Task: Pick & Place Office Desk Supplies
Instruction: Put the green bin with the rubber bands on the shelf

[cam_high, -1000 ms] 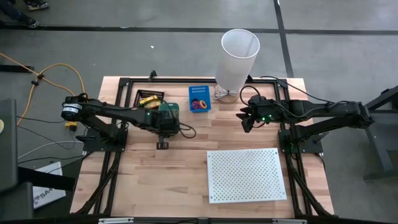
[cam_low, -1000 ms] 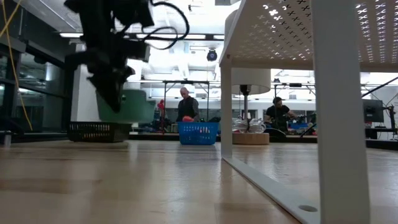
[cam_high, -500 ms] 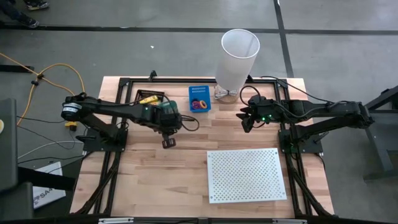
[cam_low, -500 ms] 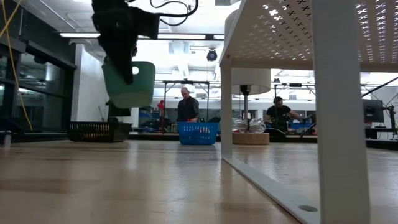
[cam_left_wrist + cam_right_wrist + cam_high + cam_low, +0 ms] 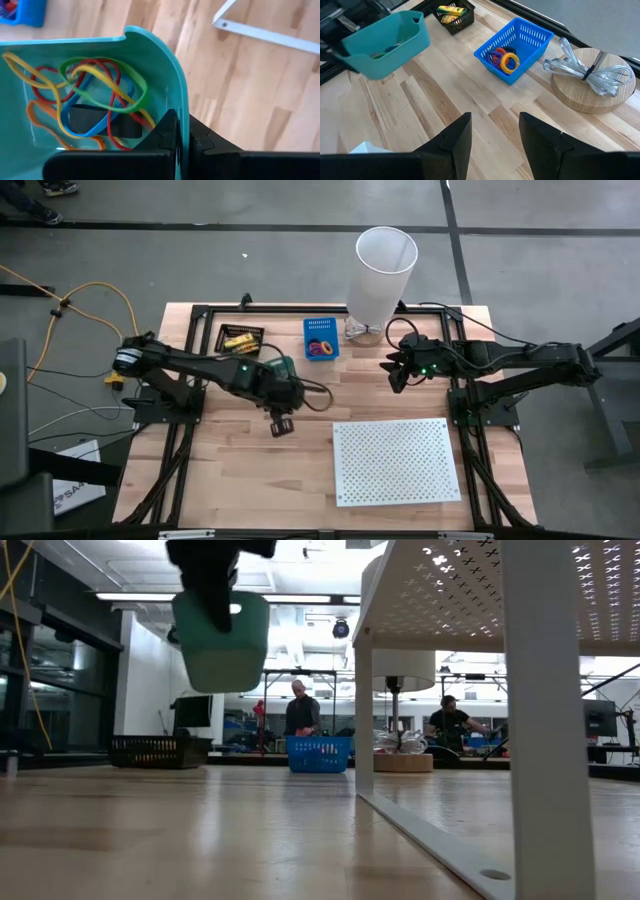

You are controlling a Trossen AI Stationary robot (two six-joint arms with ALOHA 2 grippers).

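The left hand has swung out from beside the black basket toward the middle of the table, nearer the white board, lifting its teal bin of rubber bands higher.

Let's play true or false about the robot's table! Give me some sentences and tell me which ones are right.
1. The left hand holds the teal bin up in the air. True.
2. The teal bin is empty. False: rubber bands lie inside it.
3. The right hand is open and holds nothing. True.
4. The blue basket sits on the white perforated board. False: it sits on the wood, apart from the board.
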